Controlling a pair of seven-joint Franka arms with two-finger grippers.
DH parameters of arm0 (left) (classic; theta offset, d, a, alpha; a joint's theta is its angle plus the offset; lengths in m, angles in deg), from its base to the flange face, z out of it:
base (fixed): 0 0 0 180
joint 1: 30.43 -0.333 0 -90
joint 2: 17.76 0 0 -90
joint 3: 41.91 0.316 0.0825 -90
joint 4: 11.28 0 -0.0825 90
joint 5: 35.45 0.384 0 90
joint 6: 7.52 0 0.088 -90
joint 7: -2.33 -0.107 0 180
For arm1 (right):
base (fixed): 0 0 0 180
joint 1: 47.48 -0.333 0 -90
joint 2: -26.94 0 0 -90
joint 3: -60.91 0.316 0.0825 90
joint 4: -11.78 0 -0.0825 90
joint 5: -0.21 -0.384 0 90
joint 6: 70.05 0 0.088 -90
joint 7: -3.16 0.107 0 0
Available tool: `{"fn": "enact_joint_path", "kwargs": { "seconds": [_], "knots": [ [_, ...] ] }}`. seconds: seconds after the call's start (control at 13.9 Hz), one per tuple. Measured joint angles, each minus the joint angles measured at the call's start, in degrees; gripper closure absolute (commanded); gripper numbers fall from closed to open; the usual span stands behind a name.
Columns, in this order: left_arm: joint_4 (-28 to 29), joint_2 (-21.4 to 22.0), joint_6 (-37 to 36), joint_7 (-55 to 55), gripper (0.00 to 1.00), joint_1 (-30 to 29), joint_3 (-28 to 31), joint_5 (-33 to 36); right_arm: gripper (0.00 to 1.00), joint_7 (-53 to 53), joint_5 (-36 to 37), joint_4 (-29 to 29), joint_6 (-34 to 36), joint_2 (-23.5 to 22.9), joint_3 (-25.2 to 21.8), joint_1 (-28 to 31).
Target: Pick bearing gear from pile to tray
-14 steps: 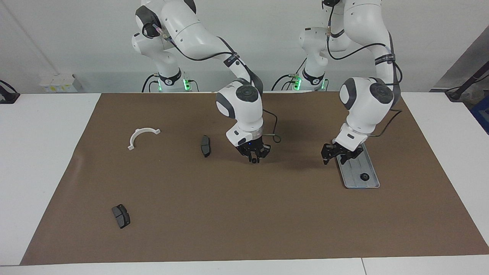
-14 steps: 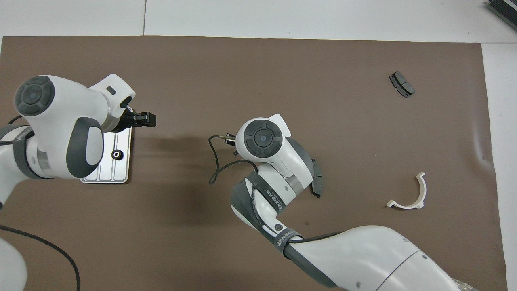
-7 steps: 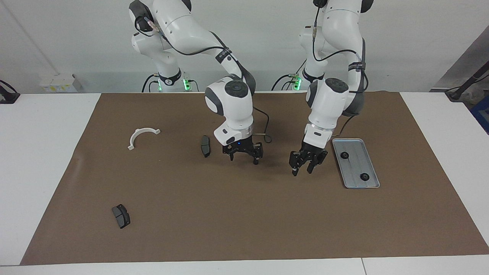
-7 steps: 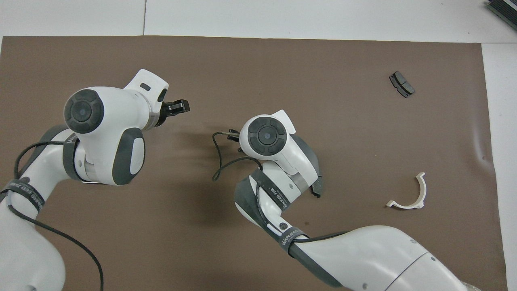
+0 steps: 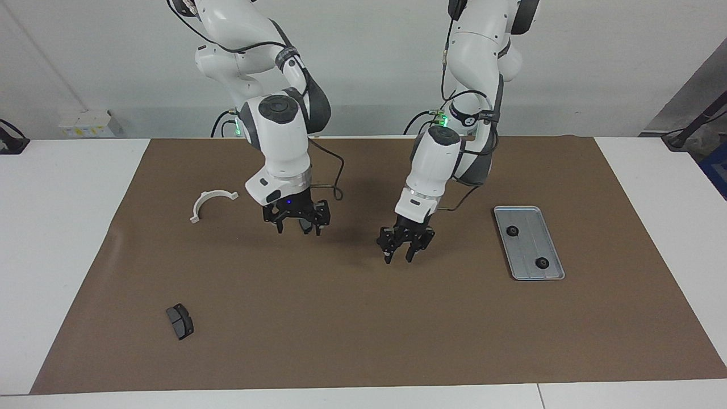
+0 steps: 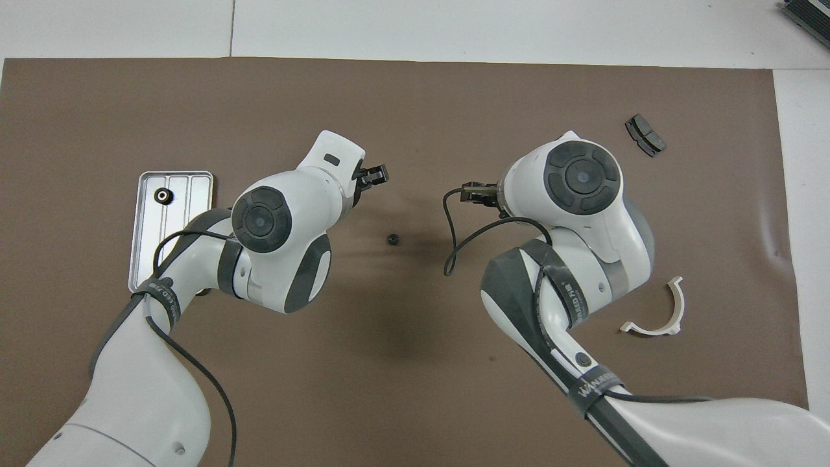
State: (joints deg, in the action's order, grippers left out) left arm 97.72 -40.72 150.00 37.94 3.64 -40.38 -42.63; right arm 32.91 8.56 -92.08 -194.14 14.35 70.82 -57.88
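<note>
The silver tray [image 5: 528,250] lies at the left arm's end of the mat and holds two black rings [image 5: 512,230] [image 5: 542,262]. In the overhead view the tray [image 6: 188,214] shows one ring [image 6: 161,195]. Another black ring [image 6: 391,239] lies loose on the mat's middle. My left gripper [image 5: 399,255] is open and empty, low over the mat by that ring. My right gripper [image 5: 297,224] is open and empty in front of a dark brake pad that it mostly hides. In the overhead view the left gripper [image 6: 371,176] shows; the right one is partly under its own wrist.
A white half-ring bracket [image 5: 211,203] lies toward the right arm's end, also in the overhead view [image 6: 658,311]. A second brake pad [image 5: 179,321] lies farther from the robots at that end, seen too from overhead [image 6: 645,135]. A brown mat [image 5: 363,329] covers the table.
The left gripper moved from over the tray to the mat's middle; a second ring now lies in the tray. The right gripper opened, left a ring on the mat and moved toward its own end.
</note>
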Motion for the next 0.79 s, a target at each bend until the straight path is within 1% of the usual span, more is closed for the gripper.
{"fn": "enact_joint_path", "kwargs": {
  "seconds": [0.22, 0.43, 0.58, 0.79],
  "knots": [
    [0.3, -0.3, -3.7, -0.1, 0.46, 2.2, 0.0, 0.7, 0.0, -5.2, 0.0, 0.1, 3.1, 3.4, 0.0, 3.8],
    [0.7, -0.2, -8.3, -0.1, 0.53, 3.6, 0.0, 3.5, 0.0, -8.7, -0.5, 2.5, 9.6, 5.9, 0.0, 6.7],
    [1.5, 0.0, -9.0, -0.2, 0.55, 3.9, 0.1, 4.3, 0.0, -10.9, -0.6, 5.4, 14.3, 6.6, 0.0, 8.4],
    [2.5, 0.3, -9.0, -0.4, 0.6, 4.0, 0.1, 4.8, 0.0, -15.3, -3.1, 8.6, 19.0, 7.3, -0.1, 11.2]
  ]
}}
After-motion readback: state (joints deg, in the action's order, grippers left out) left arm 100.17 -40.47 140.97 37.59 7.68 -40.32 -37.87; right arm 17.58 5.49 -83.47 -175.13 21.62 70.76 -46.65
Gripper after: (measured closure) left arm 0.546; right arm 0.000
